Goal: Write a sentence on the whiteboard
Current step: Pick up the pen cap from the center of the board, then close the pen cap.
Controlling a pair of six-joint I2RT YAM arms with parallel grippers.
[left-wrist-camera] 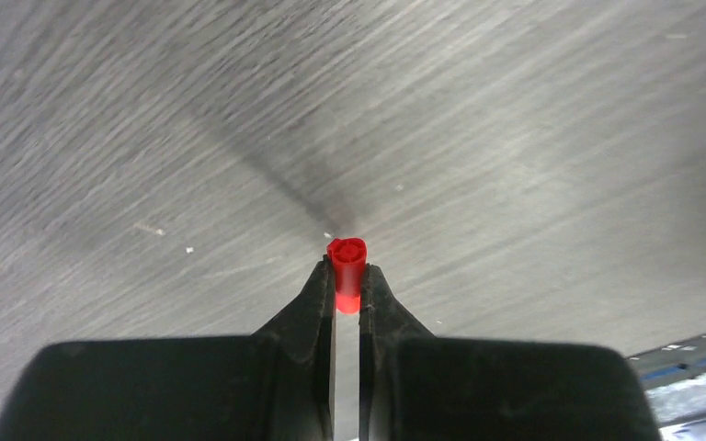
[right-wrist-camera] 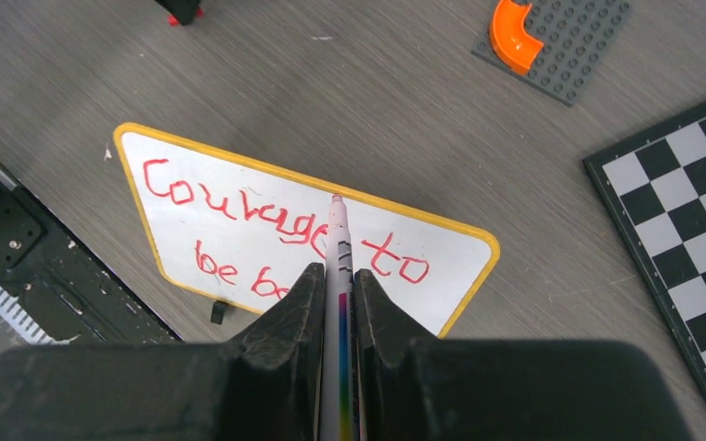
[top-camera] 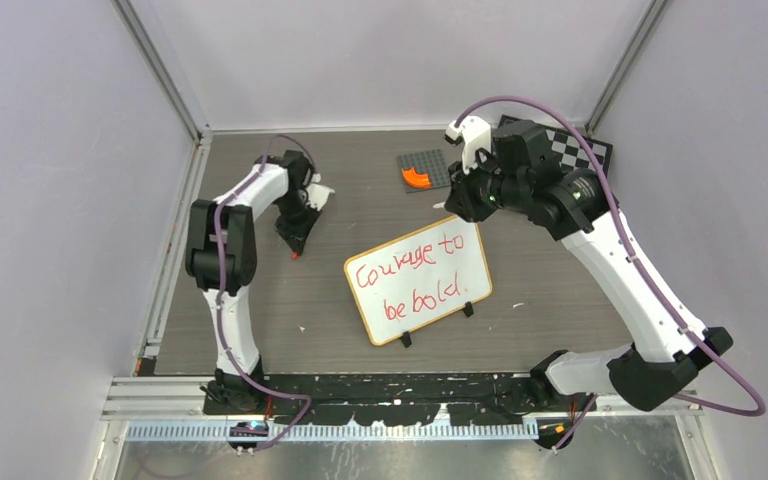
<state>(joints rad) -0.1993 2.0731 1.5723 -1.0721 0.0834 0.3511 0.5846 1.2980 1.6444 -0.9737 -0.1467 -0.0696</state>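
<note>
The whiteboard (top-camera: pixel 460 262) with its yellow frame lies mid-table, with the sentence (top-camera: pixel 410 280) "Courage to be bold" in red, in two lines. It also shows in the right wrist view (right-wrist-camera: pixel 184 230), partly hidden by the fingers. My right gripper (right-wrist-camera: pixel 338 280) is shut on a white marker (right-wrist-camera: pixel 337 234) with a rainbow stripe, held above the board's far edge; it shows from above (top-camera: pixel 463 185). My left gripper (left-wrist-camera: pixel 347 276) is shut on the red marker cap (left-wrist-camera: pixel 347 262), low over the bare table left of the board (top-camera: pixel 294 250).
A grey studded plate (top-camera: pixel 430 160) with an orange curved piece (top-camera: pixel 416 177) lies behind the board. A chequered board (top-camera: pixel 582 148) lies at the back right, under the right arm. Metal rails run along the table's left and near edges.
</note>
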